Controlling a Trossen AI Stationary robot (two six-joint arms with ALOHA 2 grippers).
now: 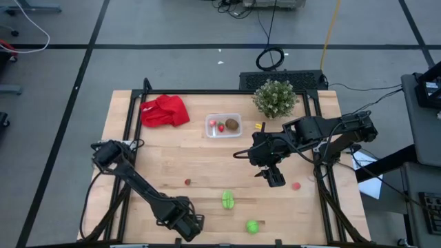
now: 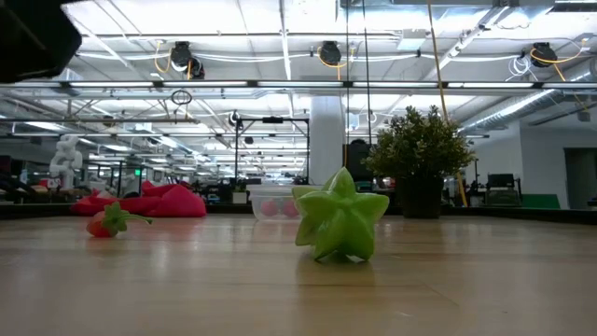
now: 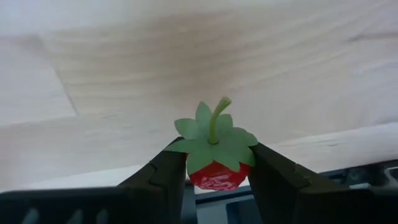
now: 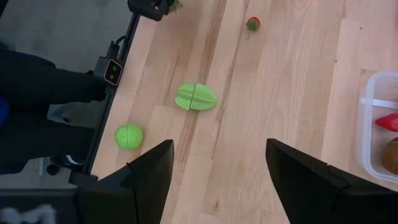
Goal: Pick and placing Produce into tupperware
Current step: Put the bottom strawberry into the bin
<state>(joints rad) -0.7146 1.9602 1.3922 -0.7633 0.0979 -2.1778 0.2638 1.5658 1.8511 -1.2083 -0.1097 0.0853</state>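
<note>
Strawberry (image 3: 216, 163), glossy red with green leafy cap and curled stem, pinched between left jaws, right jaws spread.

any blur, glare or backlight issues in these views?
Left wrist view: strawberry between the jaws is sharp, the table behind is out of focus. Low view: bright ceiling lights backlight the scene, so the potted plant reads dark; the green star-shaped piece is crisp. High view: even light, no glare.
</note>
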